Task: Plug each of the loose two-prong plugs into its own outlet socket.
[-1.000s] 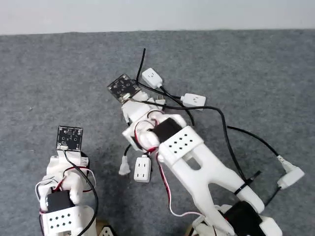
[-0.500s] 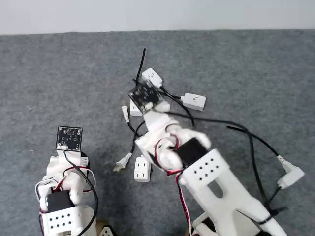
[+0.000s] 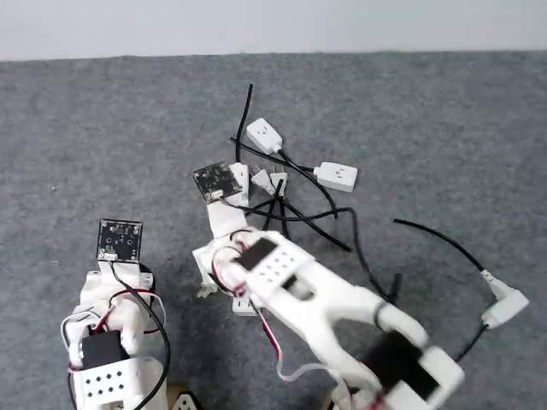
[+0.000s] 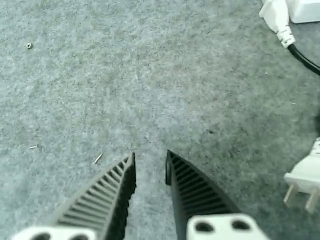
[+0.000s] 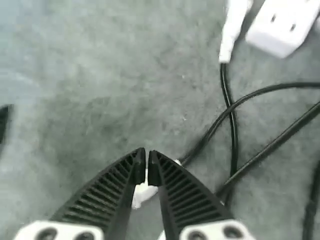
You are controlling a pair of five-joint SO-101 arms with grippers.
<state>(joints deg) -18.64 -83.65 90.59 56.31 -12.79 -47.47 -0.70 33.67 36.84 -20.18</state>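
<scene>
Right jaws are shut at a white plug; whether they hold it cannot be told.
Left jaws are hanging spread; light, hard plug, springy cord, so gripping its body seems best.

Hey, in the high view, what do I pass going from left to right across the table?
The left arm → right arm's camera board → upper socket → lower socket → edge plug. I've left out the tangled plugs and cables in the middle.

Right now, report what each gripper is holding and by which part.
Right gripper is shut at a white plug; whether it holds it, and by which end, cannot be told. Left gripper is open, holding nothing.
</scene>
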